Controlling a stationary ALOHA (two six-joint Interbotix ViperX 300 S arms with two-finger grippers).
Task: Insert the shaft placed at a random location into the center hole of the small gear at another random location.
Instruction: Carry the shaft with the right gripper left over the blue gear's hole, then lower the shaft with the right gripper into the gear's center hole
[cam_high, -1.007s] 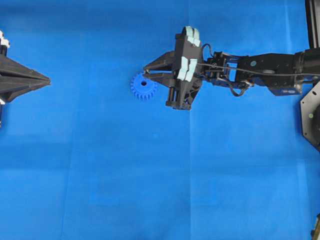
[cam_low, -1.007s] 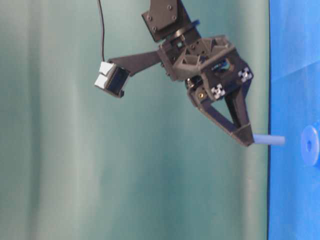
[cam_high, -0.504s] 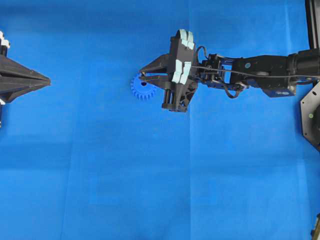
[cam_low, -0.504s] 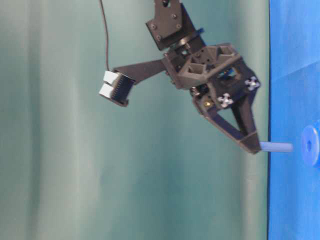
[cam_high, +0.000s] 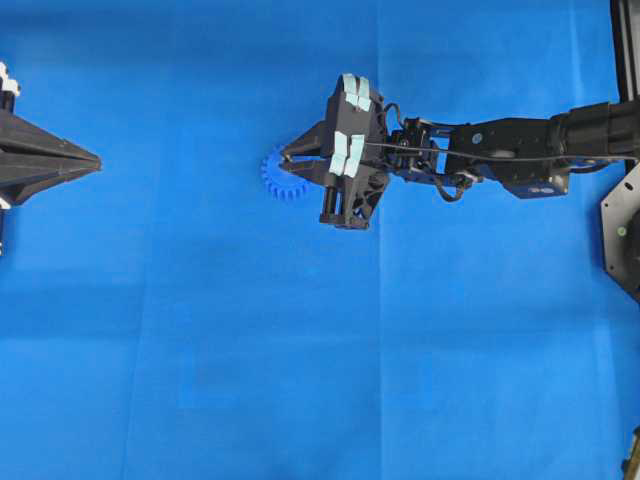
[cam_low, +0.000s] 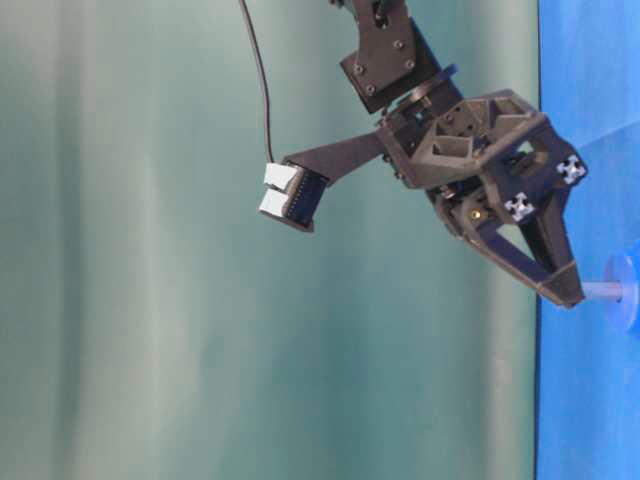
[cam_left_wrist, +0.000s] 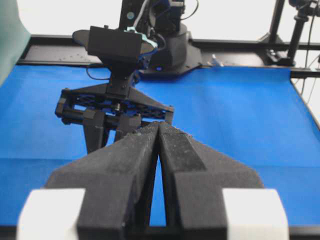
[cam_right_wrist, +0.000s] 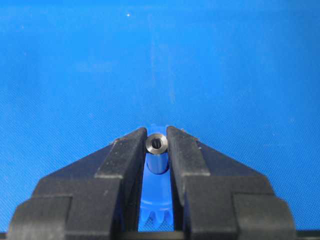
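My right gripper (cam_right_wrist: 156, 133) is shut on the shaft (cam_right_wrist: 156, 145), a short blue pin held upright between its fingertips. The small gear (cam_right_wrist: 156, 200), blue and toothed, lies on the blue cloth directly under the pin. In the table-level view the shaft (cam_low: 601, 291) sticks out from the right gripper (cam_low: 567, 296) and its far end meets the hub of the gear (cam_low: 629, 292). The center hole is hidden by the shaft. From overhead, the right gripper (cam_high: 287, 157) covers part of the gear (cam_high: 279, 180). My left gripper (cam_high: 96, 160) is shut and empty at the far left.
Blue cloth (cam_high: 300, 350) covers the whole table. The right arm (cam_high: 500, 155) reaches in from the right edge. In the left wrist view the left gripper (cam_left_wrist: 159, 126) points at the right arm's gripper body (cam_left_wrist: 114, 107). A black frame (cam_left_wrist: 240, 45) borders the far side.
The right gripper has moved left and down toward the gear with the shaft. The shaft's end, earlier short of the gear, now touches its hub. The left arm has not moved.
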